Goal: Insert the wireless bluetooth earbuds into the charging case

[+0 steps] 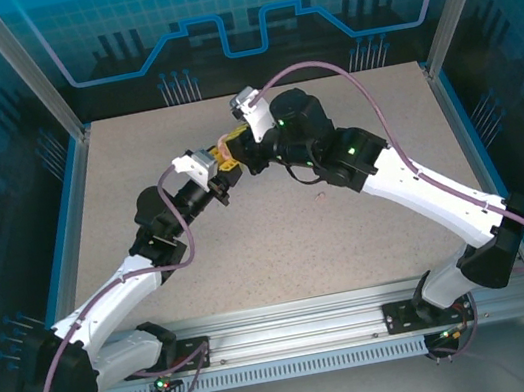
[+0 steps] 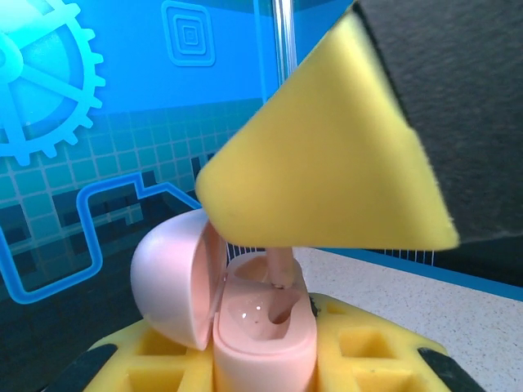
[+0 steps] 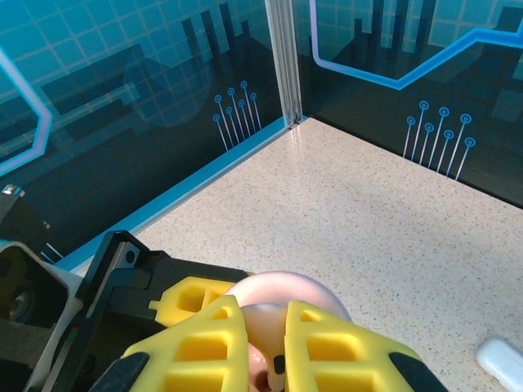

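The pale pink charging case (image 2: 261, 339) stands upright with its lid (image 2: 170, 278) swung open to the left. My left gripper (image 2: 263, 363) is shut on the case body, yellow pads on both sides. My right gripper (image 3: 274, 347) is shut on a pinkish-tan earbud (image 3: 276, 322) and hangs directly over the case. The earbud's stem (image 2: 280, 265) points down into the right-hand slot, its tip at the slot's mouth. A yellow finger (image 2: 327, 155) of the right gripper fills the upper part of the left wrist view. The two grippers meet at the table's middle back (image 1: 228, 158).
A white rounded object (image 3: 502, 361) lies on the speckled table to the right of the case. A tiny pinkish speck (image 1: 320, 196) lies on the table under the right arm. Blue panel walls with a metal corner post (image 3: 284, 65) enclose the table.
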Controlling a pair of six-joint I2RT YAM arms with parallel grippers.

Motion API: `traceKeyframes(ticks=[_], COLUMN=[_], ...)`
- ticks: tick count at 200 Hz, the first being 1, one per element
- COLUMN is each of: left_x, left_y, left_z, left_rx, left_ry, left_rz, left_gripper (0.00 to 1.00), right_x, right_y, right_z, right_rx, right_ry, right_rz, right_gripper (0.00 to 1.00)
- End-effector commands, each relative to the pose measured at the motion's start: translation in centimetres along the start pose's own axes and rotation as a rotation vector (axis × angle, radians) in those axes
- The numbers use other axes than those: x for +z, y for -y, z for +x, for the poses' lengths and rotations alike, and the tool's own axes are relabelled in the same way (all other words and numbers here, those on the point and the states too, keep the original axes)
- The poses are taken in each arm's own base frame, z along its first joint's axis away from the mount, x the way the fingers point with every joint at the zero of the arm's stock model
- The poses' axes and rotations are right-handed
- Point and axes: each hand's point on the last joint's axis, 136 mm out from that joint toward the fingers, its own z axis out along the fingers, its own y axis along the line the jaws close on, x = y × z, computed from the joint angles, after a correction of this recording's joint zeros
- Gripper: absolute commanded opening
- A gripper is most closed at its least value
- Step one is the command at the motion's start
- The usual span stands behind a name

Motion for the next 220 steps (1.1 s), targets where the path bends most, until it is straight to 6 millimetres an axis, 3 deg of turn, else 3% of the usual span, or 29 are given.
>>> traceKeyframes(ticks=[1, 137, 176, 220], left_x=[-0.1, -0.1, 0.0, 0.0], left_y=[0.7, 0.6, 0.6, 0.6], left_z=[-3.6, -3.9, -3.7, -3.5], left_rx=[0.018, 0.030, 0.029, 0.027], left_ry=[0.092, 0.095, 0.091, 0.086], left_rz=[0.030, 0.024, 0.024, 0.023], left_gripper=[0.00, 0.00, 0.00, 0.00], right_x=[-0.4, -0.6, -1.1, -3.2], right_y=[0.2, -0.1, -0.5, -0.8], right_z=[-0.9, 1.2, 0.4, -2.7], right_rx=[0.022, 0.004, 0.000, 0.038], right_ry=[0.034, -0.023, -0.008, 0.072], right_rz=[-0.011, -0.031, -0.046, -0.064], right_gripper=[0.13, 0.12, 0.30, 0.47])
